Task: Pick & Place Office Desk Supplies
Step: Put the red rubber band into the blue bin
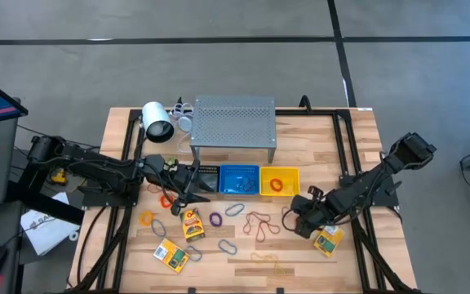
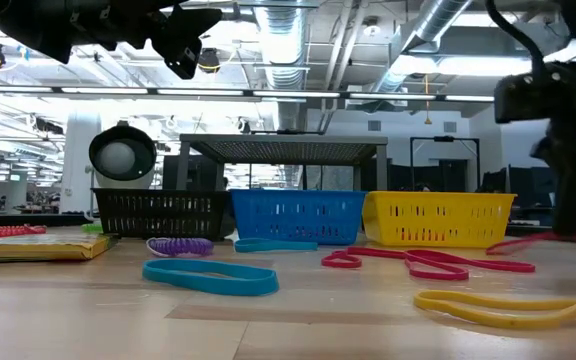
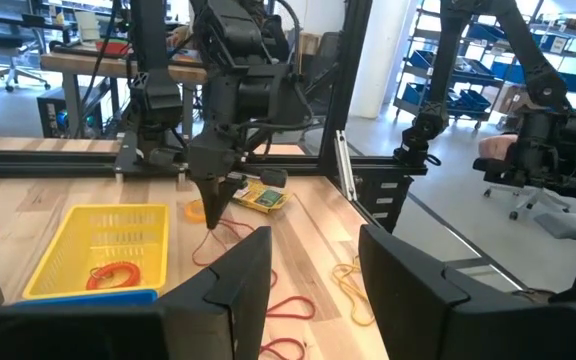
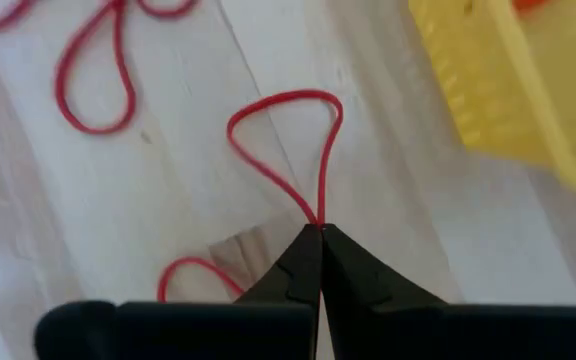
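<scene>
Your right gripper (image 4: 320,232) has its fingertips pinched together on a red band loop (image 4: 286,140), which lies on the wooden table (image 1: 357,147) just beside the yellow basket (image 1: 280,181), at about 5 o'clock from it in the high view. More red loops (image 1: 259,222) lie at 9 o'clock of the gripper; a yellow-and-green pack (image 1: 328,239) sits at its 5 o'clock, near the table's right edge, its print too small to read. Bare wood lies open toward 6 o'clock. Your left gripper (image 1: 192,184) hangs over the black basket (image 1: 205,175), fingers (image 3: 238,275) narrowly apart, holding nothing. The blue basket (image 1: 239,180) sits between both baskets.
</scene>
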Controlling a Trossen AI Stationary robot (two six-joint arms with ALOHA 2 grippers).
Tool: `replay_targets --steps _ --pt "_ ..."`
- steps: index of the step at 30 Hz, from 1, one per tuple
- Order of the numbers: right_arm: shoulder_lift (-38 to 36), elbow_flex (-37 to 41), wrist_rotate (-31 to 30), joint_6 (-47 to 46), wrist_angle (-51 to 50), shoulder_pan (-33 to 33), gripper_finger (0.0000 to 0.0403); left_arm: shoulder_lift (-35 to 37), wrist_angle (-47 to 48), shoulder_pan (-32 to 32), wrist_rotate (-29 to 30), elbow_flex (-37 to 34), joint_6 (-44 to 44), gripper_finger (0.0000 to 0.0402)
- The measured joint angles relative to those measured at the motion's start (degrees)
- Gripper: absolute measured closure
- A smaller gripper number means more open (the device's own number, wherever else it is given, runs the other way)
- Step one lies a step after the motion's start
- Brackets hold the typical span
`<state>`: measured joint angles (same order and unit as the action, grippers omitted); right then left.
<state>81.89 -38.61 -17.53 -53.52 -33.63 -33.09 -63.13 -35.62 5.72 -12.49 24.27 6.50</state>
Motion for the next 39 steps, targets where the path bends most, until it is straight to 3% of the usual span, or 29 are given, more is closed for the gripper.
replay_targets --steps 27,39 --pt "-0.2 -13.4 -3.2 19.7 -1.9 7.2 0.0403 0.0 0.5 0.0 0.2 0.0 0.2 0.0253" --pt "-0.2 -17.5 -3.6 34.0 6.0 12.5 0.0403 0.0 3.7 0.0 7.8 0.0 0.2 0.0253"
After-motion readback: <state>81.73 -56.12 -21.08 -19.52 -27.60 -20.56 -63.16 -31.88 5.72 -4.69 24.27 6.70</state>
